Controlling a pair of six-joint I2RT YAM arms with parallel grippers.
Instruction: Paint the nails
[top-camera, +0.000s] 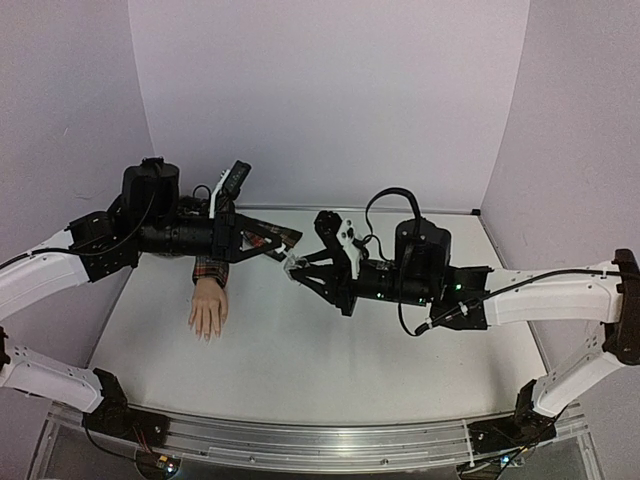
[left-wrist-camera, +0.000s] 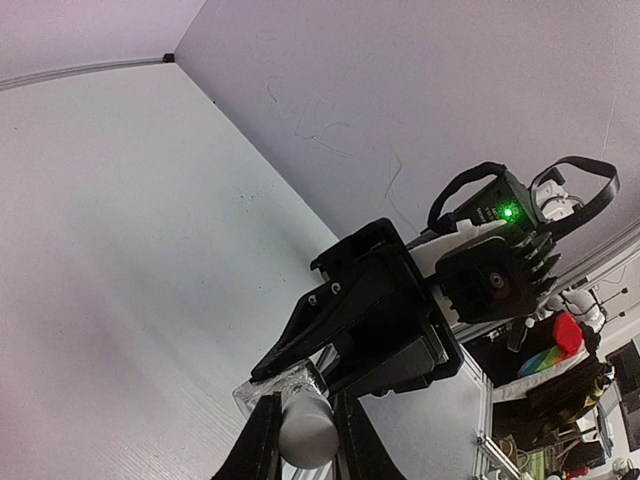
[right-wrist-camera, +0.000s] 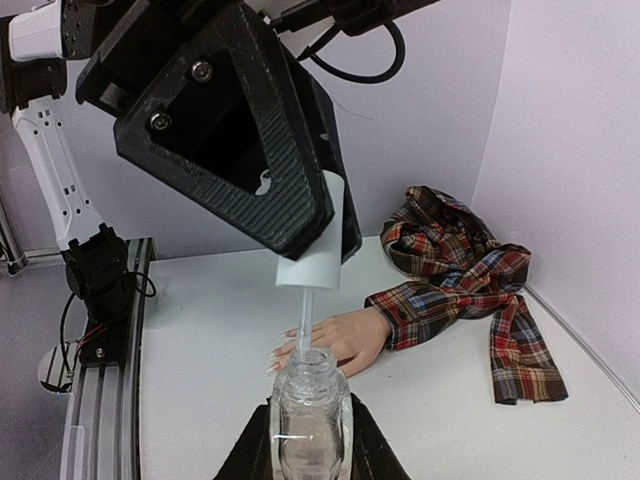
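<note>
The flesh-coloured mannequin hand (top-camera: 208, 310) lies flat on the table with its plaid sleeve (top-camera: 210, 270). Its pale nails (right-wrist-camera: 275, 365) point towards the near edge. My right gripper (top-camera: 297, 268) is shut on a small clear bottle (right-wrist-camera: 310, 410) and holds it upright above the table. My left gripper (top-camera: 278, 250) is shut on the white cap (right-wrist-camera: 312, 265). The cap is lifted off the bottle, and its thin brush stem (right-wrist-camera: 303, 320) reaches down into the bottle's open neck. The left wrist view shows the cap (left-wrist-camera: 305, 430) between my fingers, with the bottle (left-wrist-camera: 285, 385) just beyond it.
A plaid shirt (right-wrist-camera: 460, 270) lies bunched behind the mannequin hand near the back wall. Pale walls enclose the table on three sides. A metal rail (top-camera: 300, 440) runs along the near edge.
</note>
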